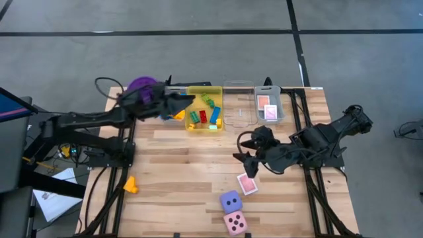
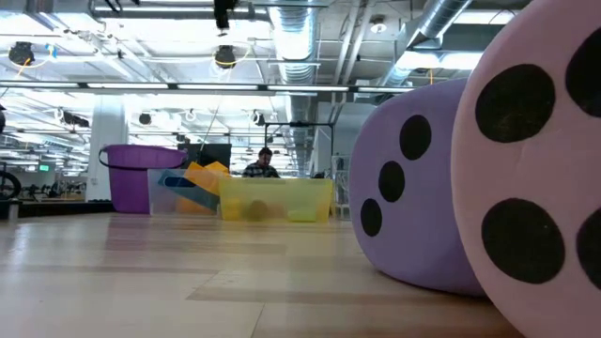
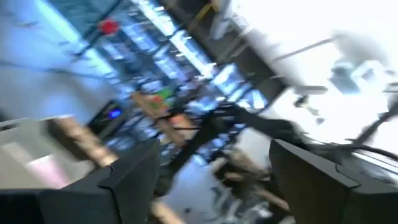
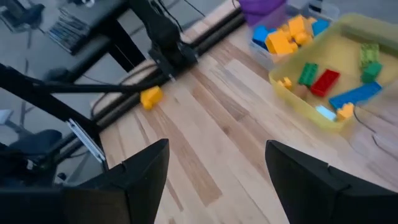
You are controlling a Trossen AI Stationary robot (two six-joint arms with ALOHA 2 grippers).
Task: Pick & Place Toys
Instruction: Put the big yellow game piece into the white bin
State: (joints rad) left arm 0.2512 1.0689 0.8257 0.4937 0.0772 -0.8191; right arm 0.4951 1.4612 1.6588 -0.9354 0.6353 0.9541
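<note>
Counter: light wooden slats, carrying trays along the far edge and toys toward the near edge.
Left gripper: raised over the far edge of the counter, at the left rim of the yellow tray; fingers spread apart with nothing between them, released.
Right gripper: above the middle of the counter, just beyond the loose card; fingers stand apart with bare counter between them, nothing grasped.
Yellow tray: at the far edge, holding plastic bricks in green, red, blue and yellow.
Clear tray, left: between the purple cup and the yellow tray, holding orange and blue bricks.
Clear tray, middle: just right of the yellow tray; contents cannot be told.
Clear tray, right: farthest right, holding pink-backed cards.
Purple cup: far left corner, partly hidden by the left arm.
Loose card: pink-backed, flat on the counter, near the purple die.
Purple die: near edge of the counter, touching the pink die.
Pink die: nearest the edge.
Stray yellow brick: on the left side of the counter, well apart from the trays.
Person: in the room beyond the counter, low view.
</note>
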